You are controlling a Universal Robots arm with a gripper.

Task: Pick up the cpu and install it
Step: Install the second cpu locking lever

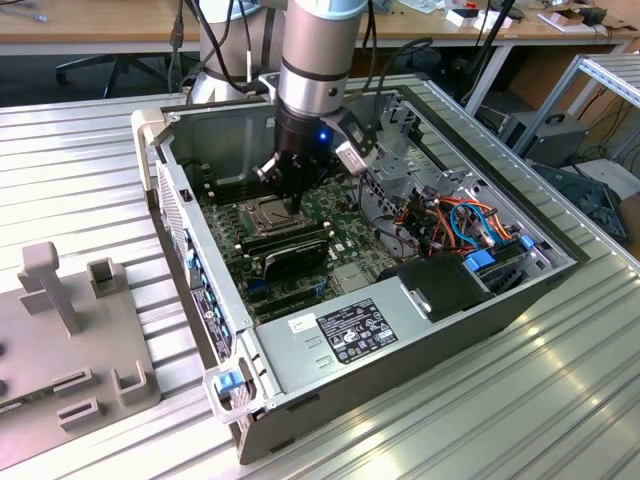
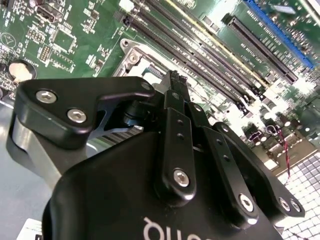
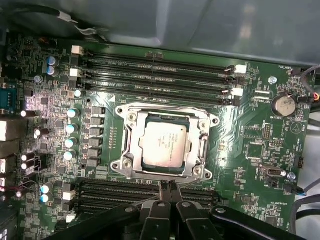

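The cpu (image 3: 164,142), a small silvery-grey square, lies flat inside the metal-framed socket (image 3: 127,145) on the green motherboard (image 3: 250,145). My gripper (image 3: 168,188) is shut with nothing between its fingertips, just off the socket's edge over the memory slots (image 3: 100,192). In the second wrist view the black fingers (image 2: 176,100) press together above the socket frame (image 2: 131,56). In the exterior view the gripper (image 1: 291,200) hangs low inside the open computer case (image 1: 190,230), right over the socket (image 1: 268,212).
A long black card (image 1: 285,250) lies across the board near the socket. A grey power supply (image 1: 330,335) fills the case's near end, with orange and blue cables (image 1: 450,220) toward the exterior view's right. A grey fixture (image 1: 70,330) stands on the table at the exterior view's left.
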